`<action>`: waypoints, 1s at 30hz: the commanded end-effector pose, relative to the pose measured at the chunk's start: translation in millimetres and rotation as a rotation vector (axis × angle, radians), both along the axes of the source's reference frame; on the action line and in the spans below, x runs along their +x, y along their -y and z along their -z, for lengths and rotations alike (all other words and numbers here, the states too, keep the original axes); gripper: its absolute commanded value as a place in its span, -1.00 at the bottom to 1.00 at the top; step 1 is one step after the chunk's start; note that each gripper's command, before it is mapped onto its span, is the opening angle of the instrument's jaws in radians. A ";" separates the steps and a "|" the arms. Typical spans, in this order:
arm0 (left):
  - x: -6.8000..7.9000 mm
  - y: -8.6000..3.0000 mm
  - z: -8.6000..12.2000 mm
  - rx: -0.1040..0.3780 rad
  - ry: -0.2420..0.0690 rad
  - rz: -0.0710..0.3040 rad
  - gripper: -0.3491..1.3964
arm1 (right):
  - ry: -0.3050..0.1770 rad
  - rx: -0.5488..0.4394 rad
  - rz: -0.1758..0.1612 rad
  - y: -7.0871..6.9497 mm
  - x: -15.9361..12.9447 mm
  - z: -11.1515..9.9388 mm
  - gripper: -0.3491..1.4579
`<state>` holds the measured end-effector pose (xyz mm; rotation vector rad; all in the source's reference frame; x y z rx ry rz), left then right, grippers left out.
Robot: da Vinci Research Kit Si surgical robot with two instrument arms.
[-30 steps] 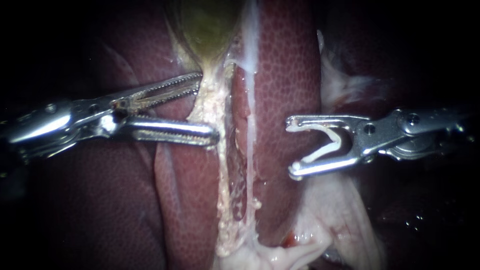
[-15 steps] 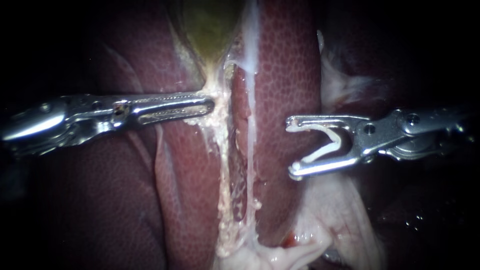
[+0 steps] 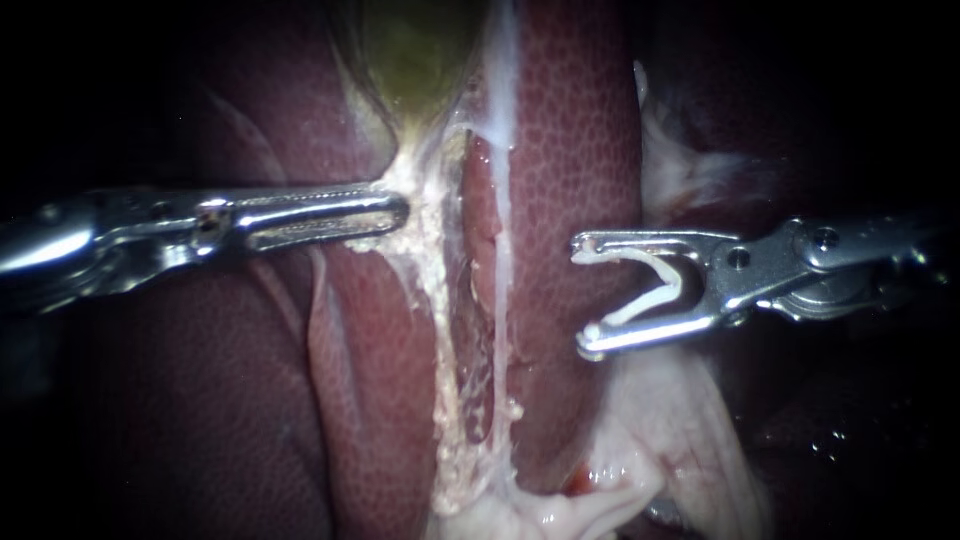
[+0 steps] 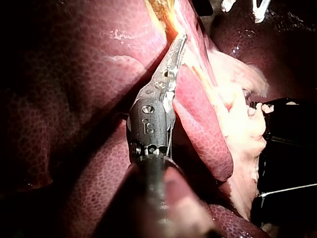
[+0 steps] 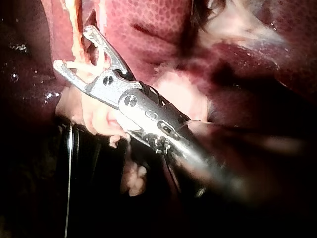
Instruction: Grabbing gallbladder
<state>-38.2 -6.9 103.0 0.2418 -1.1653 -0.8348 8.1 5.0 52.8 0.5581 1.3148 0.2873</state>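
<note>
Between lobes of the liver, left instrument, jaws clamped on pale neck of gallbladder, right instrument apart over the liver, jaws wide, gripping white clip

The right instrument is seen with its jaws spread wide, and a pale clip is held between them, touched by both. Mottled red liver is seen ahead of the jaws, and a pale yellowish strand is laid on it just beyond the tips. Pale tissue is shown under and beside the instrument. A black object is seen beside the shaft; what it is cannot be told.
</note>
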 end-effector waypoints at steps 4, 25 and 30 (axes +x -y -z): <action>1.3 -0.8 2.2 0.002 0.029 0.012 -1.00 | 0.000 0.000 0.000 0.0 0.0 0.0 0.03; 4.7 -3.3 6.2 -0.045 0.054 0.061 -1.00 | 0.000 0.000 0.000 0.0 0.0 0.0 0.03; 4.7 -3.1 6.1 -0.046 0.051 0.064 -1.00 | 0.000 0.000 0.000 0.0 0.1 0.0 0.03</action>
